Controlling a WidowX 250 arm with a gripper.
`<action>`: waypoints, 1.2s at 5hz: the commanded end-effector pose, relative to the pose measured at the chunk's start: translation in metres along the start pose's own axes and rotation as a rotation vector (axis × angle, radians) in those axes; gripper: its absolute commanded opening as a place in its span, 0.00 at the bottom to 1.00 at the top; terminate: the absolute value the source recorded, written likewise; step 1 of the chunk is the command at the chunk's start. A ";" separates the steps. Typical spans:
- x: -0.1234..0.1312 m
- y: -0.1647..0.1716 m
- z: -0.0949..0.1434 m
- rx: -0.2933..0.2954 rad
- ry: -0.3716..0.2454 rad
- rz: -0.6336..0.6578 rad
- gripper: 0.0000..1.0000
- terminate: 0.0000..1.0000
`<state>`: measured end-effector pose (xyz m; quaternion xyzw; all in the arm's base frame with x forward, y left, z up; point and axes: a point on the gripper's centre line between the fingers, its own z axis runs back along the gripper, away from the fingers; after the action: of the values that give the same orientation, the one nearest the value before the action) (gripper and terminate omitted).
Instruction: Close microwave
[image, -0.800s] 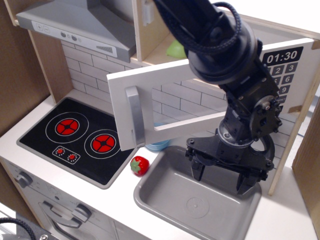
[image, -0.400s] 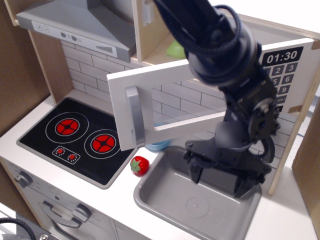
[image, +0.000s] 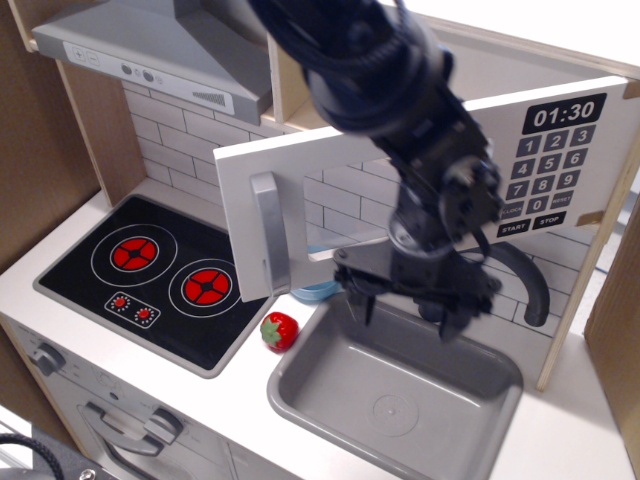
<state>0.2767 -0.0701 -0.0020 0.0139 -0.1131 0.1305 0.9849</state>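
Observation:
The microwave (image: 560, 150) sits at the upper right in a light wood frame, with a black keypad reading 01:30. Its white door (image: 240, 190) with a clear window stands swung open toward the left, the grey vertical handle (image: 270, 235) at its free edge. My gripper (image: 405, 312) hangs open and empty over the sink, just below and in front of the door's lower edge, to the right of the handle. The arm hides part of the door and the microwave's inside.
A grey sink (image: 395, 395) lies below the gripper. A red strawberry (image: 280, 330) rests left of it, beside the black hob (image: 150, 275). A blue bowl (image: 315, 292) sits behind the door. The grey hood (image: 160, 50) is at upper left.
My gripper has moved left and slightly up, from over the sink's right part toward the door's lower edge. The keypad is now uncovered. The door has not moved.

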 end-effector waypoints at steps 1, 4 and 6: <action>0.043 0.006 0.016 -0.049 -0.097 0.064 1.00 0.00; 0.077 0.007 0.024 -0.046 -0.220 0.060 1.00 0.00; 0.104 0.008 0.026 -0.053 -0.244 0.071 1.00 0.00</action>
<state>0.3590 -0.0375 0.0312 0.0040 -0.2133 0.1616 0.9635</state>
